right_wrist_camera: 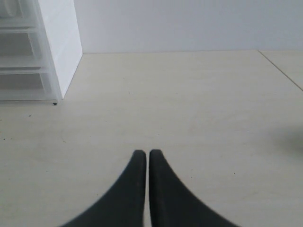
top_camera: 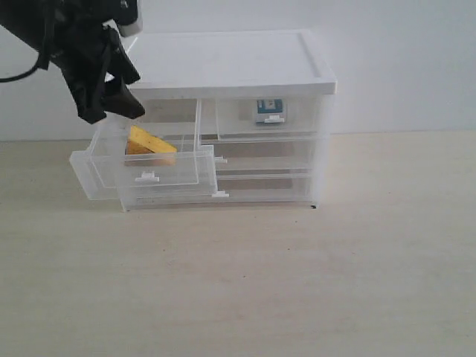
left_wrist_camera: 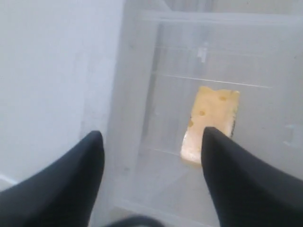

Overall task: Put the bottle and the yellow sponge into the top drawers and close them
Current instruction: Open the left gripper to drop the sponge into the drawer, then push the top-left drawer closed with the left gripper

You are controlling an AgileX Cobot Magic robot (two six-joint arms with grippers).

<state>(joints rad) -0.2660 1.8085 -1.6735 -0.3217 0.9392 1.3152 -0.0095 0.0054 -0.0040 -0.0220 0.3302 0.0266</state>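
The left top drawer (top_camera: 104, 175) is pulled out of the clear cabinet (top_camera: 238, 63). The yellow sponge (top_camera: 149, 141) lies inside it, touching neither finger. My left gripper (top_camera: 115, 113) hangs just above this drawer, open and empty. In the left wrist view the sponge (left_wrist_camera: 210, 120) rests on the drawer floor beyond the gap of the left gripper (left_wrist_camera: 152, 136). The right top drawer (top_camera: 271, 119) is pushed in, and the bottle (top_camera: 269, 109) shows through its clear front. My right gripper (right_wrist_camera: 147, 152) is shut on nothing, low over the bare table and off to the cabinet's right.
Under the open drawer a full-width drawer (top_camera: 178, 197) sticks out a little from the cabinet. The cabinet's right side (right_wrist_camera: 57, 52) stands at the edge of the right wrist view. The pale table (top_camera: 297, 282) runs wide in front, with a white wall behind.
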